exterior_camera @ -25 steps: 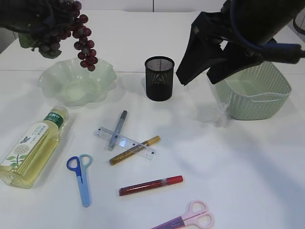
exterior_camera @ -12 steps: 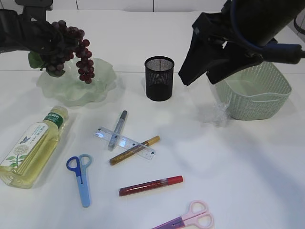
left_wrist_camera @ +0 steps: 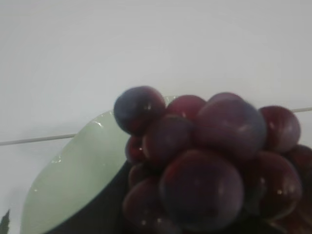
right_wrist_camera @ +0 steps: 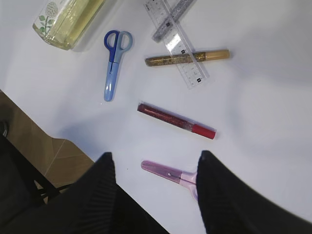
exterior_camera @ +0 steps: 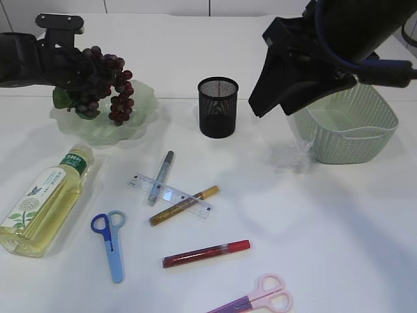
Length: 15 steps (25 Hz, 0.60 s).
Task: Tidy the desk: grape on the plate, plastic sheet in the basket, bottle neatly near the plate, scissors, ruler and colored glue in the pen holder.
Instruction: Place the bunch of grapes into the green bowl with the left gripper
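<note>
The dark red grape point(exterior_camera: 104, 81) bunch hangs over the pale green plate point(exterior_camera: 140, 117), with my left gripper point(exterior_camera: 73, 65) shut on its top. In the left wrist view the grape point(left_wrist_camera: 204, 161) fills the frame above the plate point(left_wrist_camera: 73, 175) and hides the fingers. My right gripper point(exterior_camera: 270, 104) hovers open and holds nothing, high beside the basket point(exterior_camera: 365, 143). The clear plastic sheet point(exterior_camera: 294, 156) lies crumpled against the basket's left wall. On the table lie the bottle point(exterior_camera: 45, 199), blue scissors point(exterior_camera: 112, 244), pink scissors point(right_wrist_camera: 168, 171), ruler point(exterior_camera: 189, 202) and red glue point(exterior_camera: 205, 254), gold glue point(exterior_camera: 184, 205) and silver glue point(exterior_camera: 161, 175).
The black mesh pen holder point(exterior_camera: 217, 107) stands upright between plate and basket. The silver and gold glue pens lie crossed with the ruler. In the right wrist view the table's near edge point(right_wrist_camera: 29, 117) runs past the left finger, with floor beyond.
My left arm has brought the grape down and rightward from above the plate to low over it. My right gripper's jaws have narrowed somewhat; that arm has barely moved.
</note>
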Available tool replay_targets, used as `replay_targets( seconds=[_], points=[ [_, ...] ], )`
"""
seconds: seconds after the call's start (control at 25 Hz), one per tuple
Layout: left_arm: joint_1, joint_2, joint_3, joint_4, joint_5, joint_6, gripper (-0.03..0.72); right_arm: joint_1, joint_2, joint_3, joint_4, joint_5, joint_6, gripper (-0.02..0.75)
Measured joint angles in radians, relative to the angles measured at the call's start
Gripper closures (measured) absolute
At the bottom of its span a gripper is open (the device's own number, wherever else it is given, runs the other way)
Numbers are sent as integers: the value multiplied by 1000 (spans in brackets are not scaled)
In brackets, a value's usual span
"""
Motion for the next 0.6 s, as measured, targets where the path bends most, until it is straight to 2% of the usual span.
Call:
replay_targets(
  seconds=[0.24,0.6],
  points=[
    [0,0,0,0,14,-2,380,0,0,0,0,0,0,311],
    [0,0,-4,0,3,-26,301,0,0,0,0,0,0,311]
  ],
)
